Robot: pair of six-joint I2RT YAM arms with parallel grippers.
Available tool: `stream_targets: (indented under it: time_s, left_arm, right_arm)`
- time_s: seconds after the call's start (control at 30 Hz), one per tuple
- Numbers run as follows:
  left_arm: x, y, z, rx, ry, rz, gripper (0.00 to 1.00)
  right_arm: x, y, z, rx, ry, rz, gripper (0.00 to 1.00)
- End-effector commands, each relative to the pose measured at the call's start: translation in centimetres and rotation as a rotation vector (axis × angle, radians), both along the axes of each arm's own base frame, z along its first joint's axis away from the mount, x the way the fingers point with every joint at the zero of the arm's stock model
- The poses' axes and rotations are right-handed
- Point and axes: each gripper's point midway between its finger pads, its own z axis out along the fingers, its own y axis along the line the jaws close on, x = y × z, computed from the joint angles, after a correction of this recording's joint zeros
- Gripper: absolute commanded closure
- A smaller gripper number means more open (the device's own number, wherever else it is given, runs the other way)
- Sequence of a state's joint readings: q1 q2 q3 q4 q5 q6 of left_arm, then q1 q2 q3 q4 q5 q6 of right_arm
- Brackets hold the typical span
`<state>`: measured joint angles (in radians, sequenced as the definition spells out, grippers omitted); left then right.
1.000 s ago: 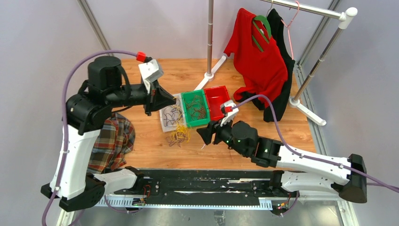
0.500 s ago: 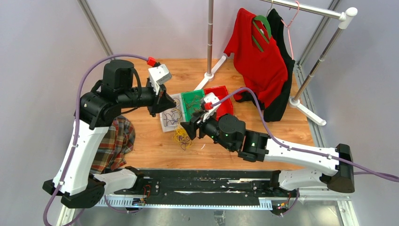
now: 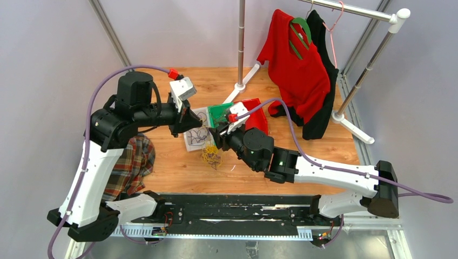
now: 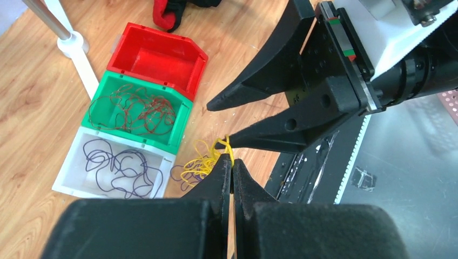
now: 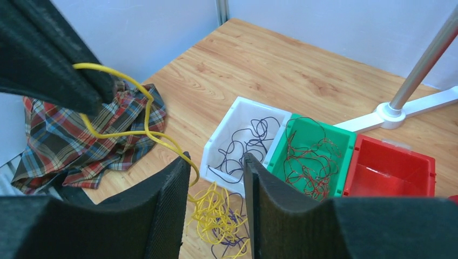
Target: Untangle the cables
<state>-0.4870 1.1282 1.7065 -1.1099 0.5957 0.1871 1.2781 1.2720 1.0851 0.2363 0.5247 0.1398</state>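
L gripper: shut, pinching yellow cable, held aloft.
R gripper: jaws part open, nothing gripped; strand runs past one finger.
Yellow heap: just beside white bin.
Purple cables: in white bin.
Red-brown cables: in green bin.

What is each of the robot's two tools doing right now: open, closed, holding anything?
Left tool: closed, pinching a yellow cable.
Right tool: open, fingers apart, gripping nothing.
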Motion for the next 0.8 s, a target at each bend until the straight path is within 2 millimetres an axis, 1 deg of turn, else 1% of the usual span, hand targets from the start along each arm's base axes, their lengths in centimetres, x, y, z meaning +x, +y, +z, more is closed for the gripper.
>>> stream_targets:
  time_s: [0.0,0.07,0.13,0.2,0.27,0.37,0.53,0.67,0.7,0.77]
  left_arm:
    - [-1.3,-0.4,0.7,-0.036,-0.001,-0.043,1.0]
    - [-1.6,-0.7,0.8,-0.049,0.021,-0.057,1.0]
    - [-2.0,-1.0,1.0,-0.066,0.039,-0.077,1.0]
    - [-2.5,-1.3,1.4,-0.088,0.056,-0.103,1.0]
    - [-3.0,-1.5,1.7,-0.102,0.062,-0.128,1.0]
    - [-3.3,-1.7,2.3,-0.113,0.058,-0.151,1.0]
    - [-4.1,-1.8,3.7,-0.138,0.04,-0.187,1.0]
    - [-4.1,-1.7,5.3,-0.147,-0.021,-0.197,1.0]
    - [-4.1,-1.7,5.6,-0.15,-0.026,-0.199,1.0]
    - [-4.2,-1.8,6.2,-0.16,-0.032,-0.205,1.0]
  right_arm:
    - [0.8,-0.3,2.4,0.04,-0.049,-0.059,0.61]
    - [1.0,-0.1,2.4,0.035,-0.051,-0.067,0.61]
    - [1.3,0.0,2.2,0.035,-0.051,-0.082,0.6]
    - [1.5,0.3,2.1,0.039,-0.05,-0.092,0.55]
    - [1.6,0.7,2.0,0.045,-0.048,-0.094,0.51]
    - [1.9,1.2,0.9,0.037,-0.026,-0.104,0.51]
    - [2.0,1.8,-2.1,0.035,0.033,-0.099,0.51]
    - [1.1,3.0,-5.4,0.047,0.106,-0.035,0.5]
    - [0.9,3.2,-6.5,0.045,0.129,-0.022,0.5]
    - [0.6,3.6,-8.3,0.041,0.171,-0.018,0.5]
